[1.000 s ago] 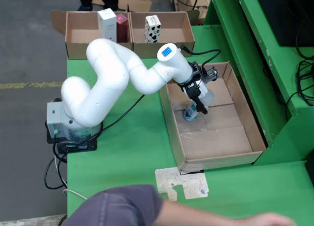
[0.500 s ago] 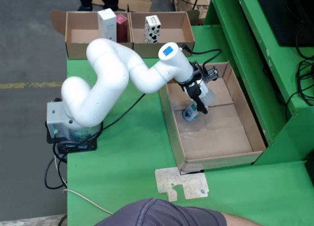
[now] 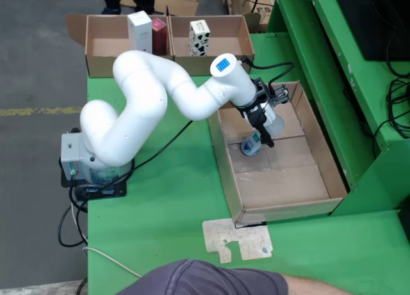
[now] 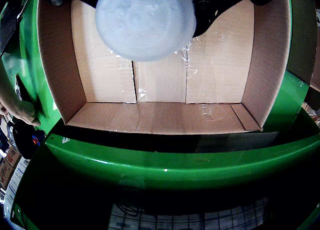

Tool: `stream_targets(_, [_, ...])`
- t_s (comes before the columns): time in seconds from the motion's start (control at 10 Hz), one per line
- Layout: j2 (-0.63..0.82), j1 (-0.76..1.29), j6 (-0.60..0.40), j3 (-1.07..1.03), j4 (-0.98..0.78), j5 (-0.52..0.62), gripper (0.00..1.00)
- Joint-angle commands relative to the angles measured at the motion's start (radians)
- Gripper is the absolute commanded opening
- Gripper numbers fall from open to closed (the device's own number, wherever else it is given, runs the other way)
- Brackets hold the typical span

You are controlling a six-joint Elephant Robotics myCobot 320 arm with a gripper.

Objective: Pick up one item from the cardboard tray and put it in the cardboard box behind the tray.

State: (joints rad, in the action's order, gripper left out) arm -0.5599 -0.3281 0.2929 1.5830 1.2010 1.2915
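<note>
In the fixed view my gripper [image 3: 258,140] hangs over the far-left part of the open cardboard tray [image 3: 301,180], shut on a small clear bottle with a blue band [image 3: 252,146]. The bottle looks to be just off the tray floor. In the wrist view the bottle's round pale bottom [image 4: 145,23] fills the top centre between my dark fingers [image 4: 212,8], with the bare tray floor [image 4: 160,80] beyond it. Two cardboard boxes stand behind the tray, one on the left [image 3: 106,48] and one on the right [image 3: 227,45].
The left box holds a white carton [image 3: 139,31] and a red one [image 3: 159,36]; the right box holds a spotted carton [image 3: 199,37]. A cardboard scrap [image 3: 237,239] lies in front of the tray. A person's shoulder [image 3: 205,279] shows at the bottom edge, and a hand [image 4: 20,110] at the wrist view's left.
The gripper has moved slightly up and toward the far side of the tray with the bottle in it. The person at the bottom has drawn the arm back.
</note>
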Motion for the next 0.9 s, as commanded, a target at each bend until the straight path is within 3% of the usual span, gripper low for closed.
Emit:
stream_targets(0.0, [0.054, 0.019, -0.013, -0.063, -0.057, 0.022, 0.0])
stream_targets(0.3, [0.118, 0.03, -0.005, -0.041, -0.095, 0.029, 0.0])
stream_targets(0.8, [0.059, 0.07, -0.02, -0.219, -0.211, 0.063, 0.0])
